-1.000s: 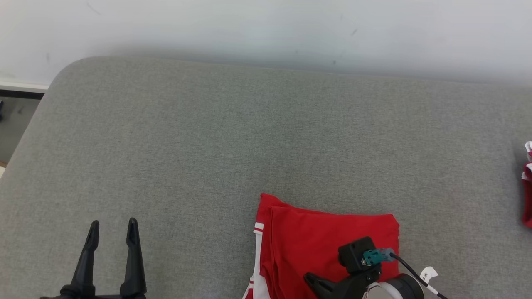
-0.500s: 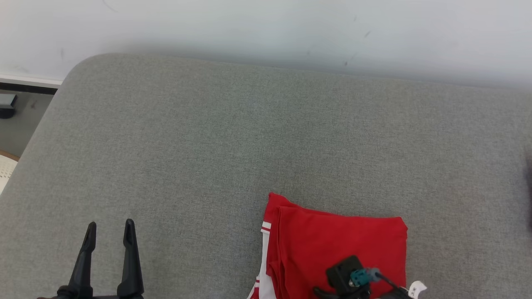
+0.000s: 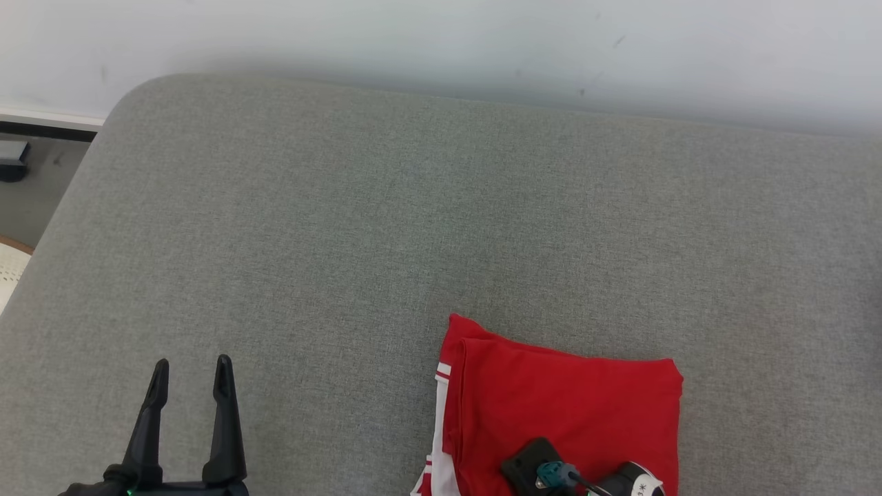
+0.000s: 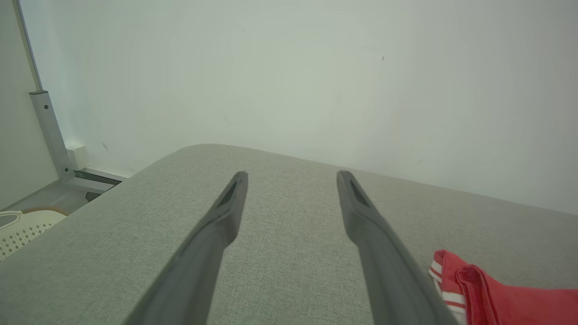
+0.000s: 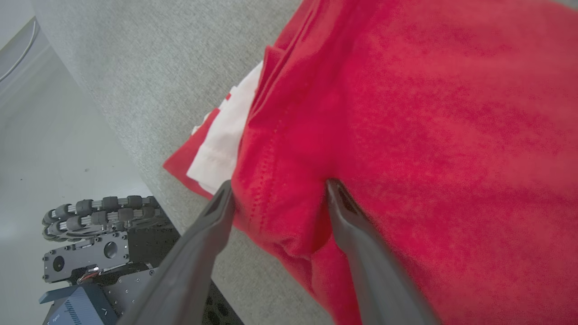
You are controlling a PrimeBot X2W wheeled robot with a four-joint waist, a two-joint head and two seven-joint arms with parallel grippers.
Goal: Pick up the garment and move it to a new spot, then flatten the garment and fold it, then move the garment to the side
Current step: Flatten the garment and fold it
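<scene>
Right fingers (image 5: 203, 234): spread wide, tips pressed into the red cloth with a soft ridge of it bulging between them. Nothing is pinched, so the right gripper (image 5: 279, 185) reads as ready to grip.
Left fingers (image 4: 216, 225): wide apart and holding nothing. The left gripper (image 3: 191, 365) hovers over bare grey cushion (image 3: 344, 227), well apart from the cloth.
Garment (image 3: 565, 406): folded into a compact red rectangle at the near edge of the cushion, towards the robot's right. Its white-striped trim (image 5: 226, 135) peeks out on the left side, and one corner lies just short of the cushion's edge above the robot's base (image 5: 90, 257).
Just changed: a second ago the right wrist (image 3: 544, 472) sat further up over the fold. Now it has slid back to the bottom edge of the head view, and the right fingers have parted. The whole head view has also shifted a little, which is the camera moving; the garment lies as it did.
Meaning for the task: by my reading the fold is done and the right gripper has come down and opened to grip the garment. What remains is closing the grip and moving the garment to "the side".
Watch for: the tips touch the cloth, so a careless pull-back could drag the top layer and spoil the fold.
</scene>
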